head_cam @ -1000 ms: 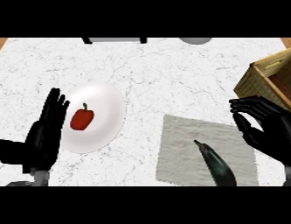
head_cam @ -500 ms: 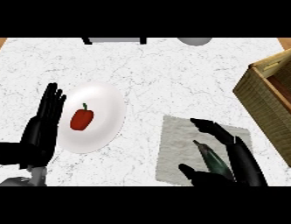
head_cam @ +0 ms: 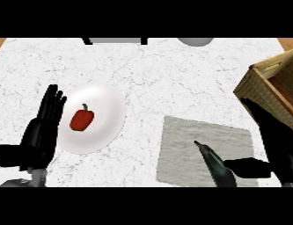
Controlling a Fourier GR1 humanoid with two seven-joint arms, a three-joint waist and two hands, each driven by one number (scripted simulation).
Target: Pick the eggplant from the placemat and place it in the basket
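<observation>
R hand (head_cam: 275, 145) was open, straight-fingered, just right of eggplant (head_cam: 217, 166) on placemat (head_cam: 188, 145); should curl round mid-body w/ thumb before lifting.

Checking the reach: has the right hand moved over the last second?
Yes. The right hand swung in over the placemat, then back right; it is now beside the eggplant, in front of the basket.

Two glossy black hands, left hand (head_cam: 39, 134) and right hand (head_cam: 280, 147), on grey forearms.
</observation>
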